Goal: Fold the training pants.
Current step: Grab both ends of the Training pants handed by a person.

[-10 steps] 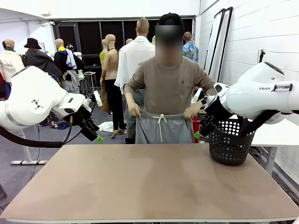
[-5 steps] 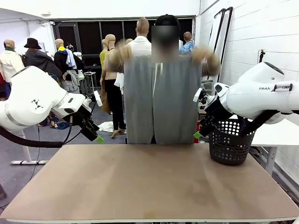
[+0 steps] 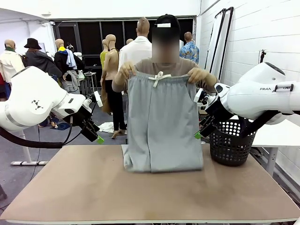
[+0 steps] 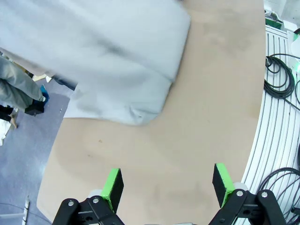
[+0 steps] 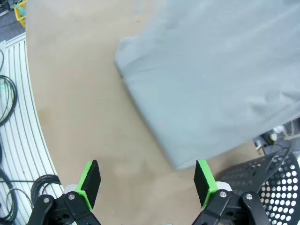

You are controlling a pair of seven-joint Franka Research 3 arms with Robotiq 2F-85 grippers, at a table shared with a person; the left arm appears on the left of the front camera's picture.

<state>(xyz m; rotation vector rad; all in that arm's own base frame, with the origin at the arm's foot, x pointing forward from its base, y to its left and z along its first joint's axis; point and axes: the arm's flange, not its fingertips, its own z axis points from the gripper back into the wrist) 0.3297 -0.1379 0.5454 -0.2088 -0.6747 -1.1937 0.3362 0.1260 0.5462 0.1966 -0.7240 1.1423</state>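
As a person (image 3: pixel 143 65) holds them, training pants (image 3: pixel 161 122) touch the table (image 3: pixel 150 192).

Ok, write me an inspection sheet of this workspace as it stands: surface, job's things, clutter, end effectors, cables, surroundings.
Surface: brown table, with the pants' leg ends resting on it.
Job's things: grey training pants held up by the waistband in the person's hands, unfolded.
Clutter: black perforated basket at the table's far right corner.
End effectors: left end effector and right end effector open, holding nothing, clear of the pants.
Cables: black coils on the white ribbed platform beside the table.
Surroundings: white brick wall on the right.
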